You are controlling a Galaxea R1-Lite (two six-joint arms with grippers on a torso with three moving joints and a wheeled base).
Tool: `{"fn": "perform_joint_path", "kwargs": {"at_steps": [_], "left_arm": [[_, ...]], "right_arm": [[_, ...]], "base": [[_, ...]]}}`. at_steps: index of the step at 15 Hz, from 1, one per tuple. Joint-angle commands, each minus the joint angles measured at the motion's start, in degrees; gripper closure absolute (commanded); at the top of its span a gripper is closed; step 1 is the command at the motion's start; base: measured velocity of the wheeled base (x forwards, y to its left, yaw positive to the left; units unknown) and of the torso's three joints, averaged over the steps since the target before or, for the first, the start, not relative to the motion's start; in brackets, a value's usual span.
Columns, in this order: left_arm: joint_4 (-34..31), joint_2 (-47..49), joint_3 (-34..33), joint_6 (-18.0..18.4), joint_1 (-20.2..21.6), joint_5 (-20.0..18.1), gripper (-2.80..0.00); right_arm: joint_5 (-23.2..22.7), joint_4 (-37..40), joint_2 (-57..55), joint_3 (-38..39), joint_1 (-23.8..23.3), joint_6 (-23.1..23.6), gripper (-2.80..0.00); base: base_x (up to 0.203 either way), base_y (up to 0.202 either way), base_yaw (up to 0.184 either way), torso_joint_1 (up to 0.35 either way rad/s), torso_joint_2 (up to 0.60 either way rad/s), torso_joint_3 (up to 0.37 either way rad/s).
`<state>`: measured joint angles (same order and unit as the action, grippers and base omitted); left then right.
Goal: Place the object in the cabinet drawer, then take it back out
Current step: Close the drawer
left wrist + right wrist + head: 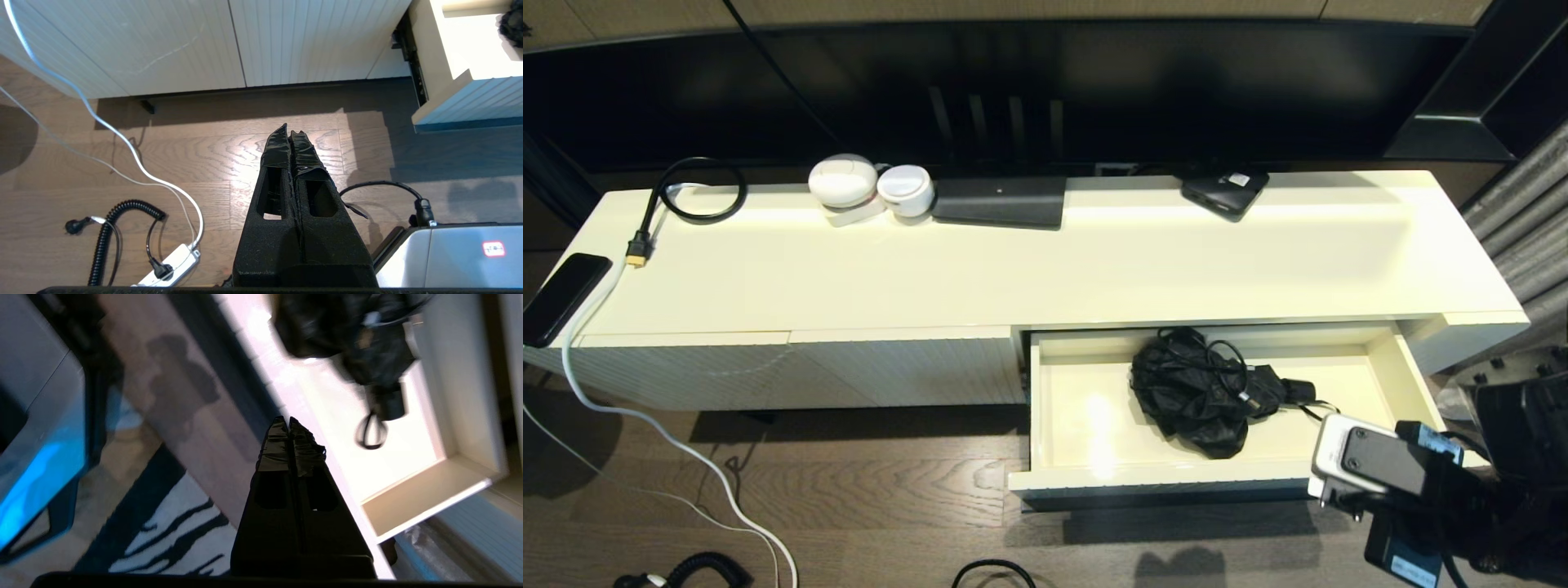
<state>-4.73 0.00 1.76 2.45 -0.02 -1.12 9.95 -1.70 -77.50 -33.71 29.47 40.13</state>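
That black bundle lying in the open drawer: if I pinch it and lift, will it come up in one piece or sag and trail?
The black bundle looks like a loosely folded umbrella, so it will probably come up in one piece, with only its loose cloth sagging. A thin cord loop strays from it across the cabinet drawer floor and may trail or snag on the wall. It seems light, and unlikely to roll.

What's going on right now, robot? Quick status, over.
Right gripper shut, empty, outside the drawer front. Left gripper shut, parked over the floor. Black object lies inside the open cabinet drawer. Nothing blocking.
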Motion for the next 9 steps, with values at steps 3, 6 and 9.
{"fn": "perform_joint_path", "kwargs": {"at_steps": [3, 6, 9], "left_arm": [[-0.02, 0.00, 0.00, 0.01, 0.02, -0.02, 0.00], [-0.02, 0.00, 0.00, 0.01, 0.02, -0.02, 0.00], [-0.02, 0.00, 0.00, 0.01, -0.04, -0.02, 0.00]], "right_arm": [[-0.15, 0.23, -1.92, 6.27, 2.47, 11.60, 0.00], [-0.26, -0.48, -6.56, 6.06, 3.15, 15.42, 0.00], [-0.01, -8.31, -14.13, 6.65, 3.99, 16.35, 0.00]], "base": [[0.000, 0.000, 0.000, 0.000, 0.00, 0.000], [0.000, 0.000, 0.000, 0.000, 0.00, 0.000], [0.000, 0.000, 0.000, 0.000, 0.00, 0.000]]}}
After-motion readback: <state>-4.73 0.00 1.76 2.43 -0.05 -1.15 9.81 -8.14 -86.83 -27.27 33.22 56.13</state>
